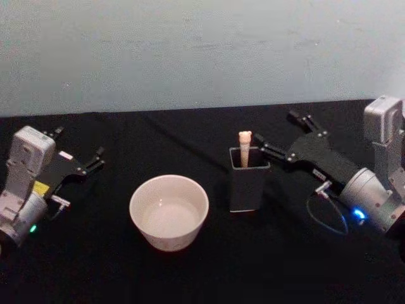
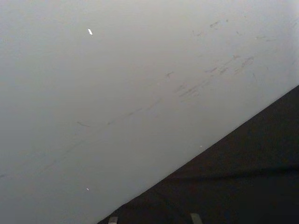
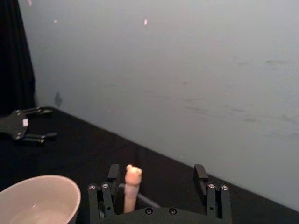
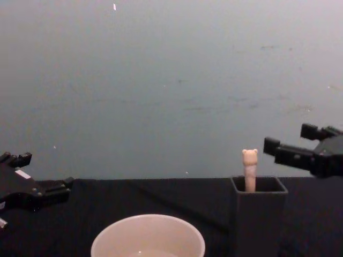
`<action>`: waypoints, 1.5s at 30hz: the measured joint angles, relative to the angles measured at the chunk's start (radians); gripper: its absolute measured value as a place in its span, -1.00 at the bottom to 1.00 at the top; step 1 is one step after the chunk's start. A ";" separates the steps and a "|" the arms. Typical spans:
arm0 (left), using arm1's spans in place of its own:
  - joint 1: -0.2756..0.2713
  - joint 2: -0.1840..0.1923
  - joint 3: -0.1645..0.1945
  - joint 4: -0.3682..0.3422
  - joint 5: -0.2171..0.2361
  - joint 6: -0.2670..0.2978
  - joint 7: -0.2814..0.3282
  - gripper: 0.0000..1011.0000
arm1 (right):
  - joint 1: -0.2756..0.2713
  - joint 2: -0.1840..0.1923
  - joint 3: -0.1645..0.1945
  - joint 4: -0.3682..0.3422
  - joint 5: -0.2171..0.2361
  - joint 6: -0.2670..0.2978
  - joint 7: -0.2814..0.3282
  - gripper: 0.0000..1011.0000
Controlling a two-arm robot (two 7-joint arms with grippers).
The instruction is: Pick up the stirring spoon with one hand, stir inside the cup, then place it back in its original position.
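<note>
Nearest, at lower centre, the cup holds no spoon, for the stirring spoon stands in the dark holder at mid-frame, the right tool open and empty beside its handle, the left tool open and idle at far left, so seemingly every step remains.

My stirring spoon showed a cream-beige handle against its dark grey holder. The cup, at nine o'clock of the holder, was plain cream-white. My left gripper and right gripper were black, the tablecloth was black, and the wall was pale blue-grey.
</note>
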 joint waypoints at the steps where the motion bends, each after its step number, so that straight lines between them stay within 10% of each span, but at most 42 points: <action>1: 0.000 0.000 0.000 0.000 0.000 0.000 0.000 0.98 | 0.001 -0.002 -0.002 0.002 -0.004 0.001 0.003 0.98; 45: 0.000 0.000 0.000 0.000 0.000 0.000 0.000 0.98 | 0.076 -0.122 -0.014 0.103 -0.101 0.111 0.073 0.98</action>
